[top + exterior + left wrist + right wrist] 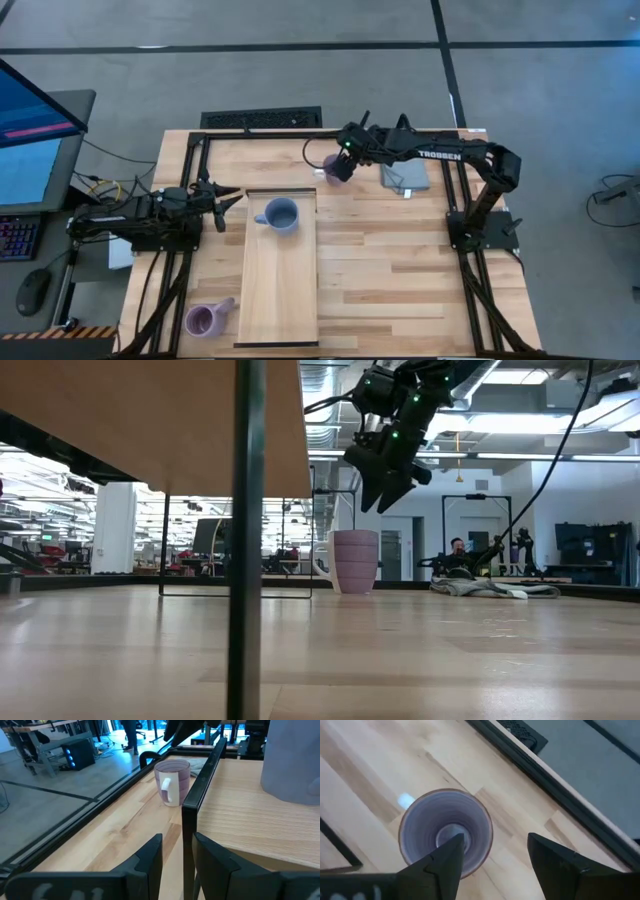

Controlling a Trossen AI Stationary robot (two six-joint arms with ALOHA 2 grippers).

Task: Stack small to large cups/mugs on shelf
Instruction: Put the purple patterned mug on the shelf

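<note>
The high view looks straight down; the low view looks level across the tabletop [420, 660]. Both wrist views, close in, share the purple mug [172, 782].

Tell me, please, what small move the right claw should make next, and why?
Probably lower straight down. The right claw hangs open above the purple ribbed mug near the table's far edge, one finger over its mouth and one outside, not yet touching. Descending would bring the wall between the fingers for a grip. The blue-grey mug already stands on the pale wooden shelf.
</note>
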